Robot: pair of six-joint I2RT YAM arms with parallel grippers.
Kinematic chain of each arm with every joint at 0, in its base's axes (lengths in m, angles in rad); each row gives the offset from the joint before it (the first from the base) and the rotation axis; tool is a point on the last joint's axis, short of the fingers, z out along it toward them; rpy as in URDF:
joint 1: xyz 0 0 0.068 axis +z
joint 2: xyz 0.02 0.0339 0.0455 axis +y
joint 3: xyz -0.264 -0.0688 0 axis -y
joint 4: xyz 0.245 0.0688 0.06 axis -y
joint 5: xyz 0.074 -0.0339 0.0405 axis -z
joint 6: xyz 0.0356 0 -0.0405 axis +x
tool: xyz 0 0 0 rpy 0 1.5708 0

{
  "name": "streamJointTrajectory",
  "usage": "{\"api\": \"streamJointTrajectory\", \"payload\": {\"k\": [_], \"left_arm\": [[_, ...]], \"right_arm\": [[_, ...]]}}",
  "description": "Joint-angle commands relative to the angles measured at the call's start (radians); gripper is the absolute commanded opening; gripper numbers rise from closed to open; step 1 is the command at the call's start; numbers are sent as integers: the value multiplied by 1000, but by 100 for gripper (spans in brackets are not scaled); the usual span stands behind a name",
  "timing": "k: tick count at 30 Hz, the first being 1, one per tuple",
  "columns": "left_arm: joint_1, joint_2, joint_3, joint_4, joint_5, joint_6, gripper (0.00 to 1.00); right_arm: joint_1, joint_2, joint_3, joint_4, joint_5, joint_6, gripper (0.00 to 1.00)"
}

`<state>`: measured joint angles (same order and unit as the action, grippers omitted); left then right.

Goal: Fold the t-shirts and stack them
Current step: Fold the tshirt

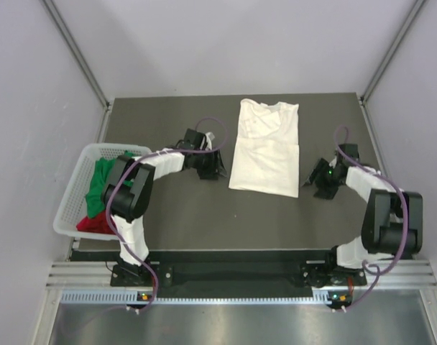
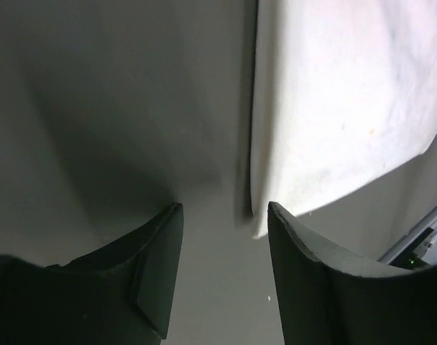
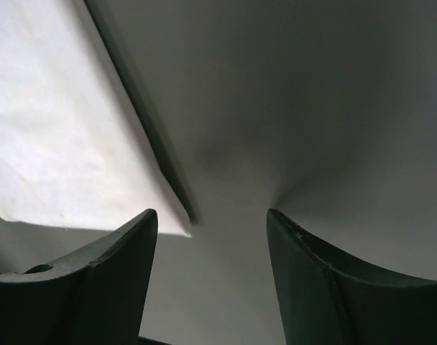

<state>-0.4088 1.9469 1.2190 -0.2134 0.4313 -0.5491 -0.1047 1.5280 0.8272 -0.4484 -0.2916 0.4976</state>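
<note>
The cream-white t-shirt (image 1: 265, 147) lies flat in the middle of the table, its sides folded in to a long rectangle. My left gripper (image 1: 217, 165) is open and empty just left of its near left corner, which shows in the left wrist view (image 2: 333, 93). My right gripper (image 1: 313, 176) is open and empty just right of its near right corner, seen in the right wrist view (image 3: 67, 144). The green t-shirt (image 1: 100, 183) and the red t-shirt (image 1: 96, 224) lie crumpled in the white mesh basket (image 1: 69, 205).
The basket stands at the table's left edge beside the left arm. The dark table mat (image 1: 182, 208) ends at grey walls left, right and behind. Purple cables loop over both arms.
</note>
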Motion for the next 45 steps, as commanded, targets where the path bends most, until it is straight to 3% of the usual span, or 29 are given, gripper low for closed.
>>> {"api": "streamJointTrajectory", "payload": {"k": [1,4,9,28,39,41,44,45], "left_arm": [[-30,-95,-102,71,24,-28,56],[-33,-132,-156,95,41,-55,56],[-41,-155,-220,147,80,-103,56],[-120,-105,-285,256,-71,-227,50],[-120,-57,-253,244,-132,-255,33],[-120,-49,-251,247,-129,-256,26],[-120,-51,-254,247,-132,-255,13],[-120,-51,-256,247,-134,-253,10]], "right_arm": [[16,-150,-86,7,-23,48,63],[39,-251,-150,53,-44,97,62],[88,-273,-192,97,-47,124,56],[148,-278,-384,353,25,203,47],[148,-256,-392,366,114,222,43],[146,-240,-396,381,108,226,41],[148,-230,-402,396,109,229,29],[146,-229,-402,399,111,225,21]]}}
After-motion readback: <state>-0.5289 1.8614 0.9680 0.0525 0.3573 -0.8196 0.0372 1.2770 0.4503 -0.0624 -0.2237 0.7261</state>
